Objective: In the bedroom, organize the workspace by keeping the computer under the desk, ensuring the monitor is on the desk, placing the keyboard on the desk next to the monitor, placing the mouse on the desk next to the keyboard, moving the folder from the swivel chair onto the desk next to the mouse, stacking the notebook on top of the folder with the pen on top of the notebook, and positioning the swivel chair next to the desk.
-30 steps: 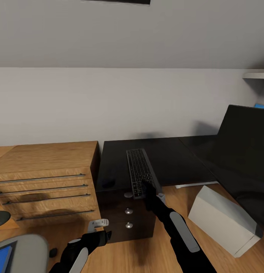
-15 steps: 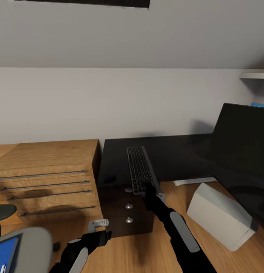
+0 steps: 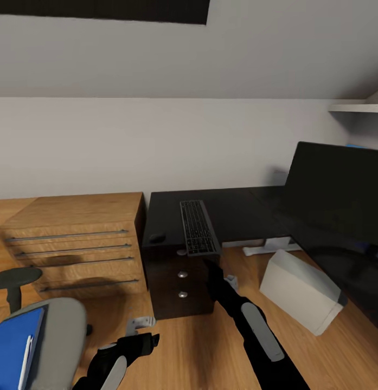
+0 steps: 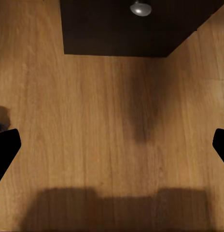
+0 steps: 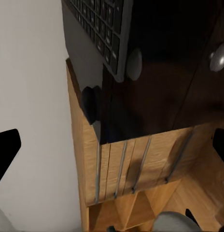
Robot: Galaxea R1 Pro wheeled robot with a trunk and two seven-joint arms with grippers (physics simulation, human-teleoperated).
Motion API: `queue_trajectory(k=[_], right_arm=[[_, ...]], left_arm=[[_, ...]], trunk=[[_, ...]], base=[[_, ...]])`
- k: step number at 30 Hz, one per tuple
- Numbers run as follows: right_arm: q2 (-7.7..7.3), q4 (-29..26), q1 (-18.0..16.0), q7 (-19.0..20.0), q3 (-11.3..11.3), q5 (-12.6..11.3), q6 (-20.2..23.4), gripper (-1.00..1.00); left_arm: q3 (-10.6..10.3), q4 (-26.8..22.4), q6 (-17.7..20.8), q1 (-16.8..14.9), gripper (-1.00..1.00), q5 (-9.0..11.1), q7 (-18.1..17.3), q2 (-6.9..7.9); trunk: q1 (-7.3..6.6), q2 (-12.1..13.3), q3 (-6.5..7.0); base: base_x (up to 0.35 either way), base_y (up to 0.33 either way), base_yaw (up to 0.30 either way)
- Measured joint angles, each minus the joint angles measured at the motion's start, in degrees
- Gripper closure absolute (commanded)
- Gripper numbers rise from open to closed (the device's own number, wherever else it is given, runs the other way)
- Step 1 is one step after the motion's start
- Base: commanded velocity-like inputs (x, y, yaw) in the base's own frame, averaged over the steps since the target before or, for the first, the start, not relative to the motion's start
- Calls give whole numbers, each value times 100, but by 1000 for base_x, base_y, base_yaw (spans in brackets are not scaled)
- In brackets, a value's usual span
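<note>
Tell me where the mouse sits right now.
In the head view the mouse lies on the desk near its front left corner, left of the keyboard and beside the wooden drawer unit.

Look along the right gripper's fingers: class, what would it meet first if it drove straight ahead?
Probably the desk: its dark drawer front and top edge, where the keyboard overhangs, sit centred ahead of the open right gripper. Depth is uncertain.

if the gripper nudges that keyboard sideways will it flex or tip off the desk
The keyboard looks like a thin rigid slab, so it would probably slide as one piece without flexing. Its near end juts past the desk edge above the drawer knobs, so a push there might pivot it or tip it off. The glossy black top likely offers little grip.
</note>
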Motion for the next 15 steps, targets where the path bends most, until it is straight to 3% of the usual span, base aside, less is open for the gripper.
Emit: queue_trajectory(k=[3, 11, 15], right_arm=[[0, -13, 19, 6, 5, 383, -1, -100], [0, -141, 468, 11, 6, 1943, -14, -100], [1, -219, 683, 2, 2, 2415, -24, -100]], left_arm=[[2, 13, -1, -1, -100, -2, -4, 3], [5, 14, -12, -1, -100, -9, -18, 24], [12, 23, -98, 0, -100, -11, -20, 35]], trunk=[[-1, 0, 0], [-2, 0, 0], [-45, 79, 35]], base=[[-77, -27, 0], [-18, -6, 0], [-3, -1, 0]])
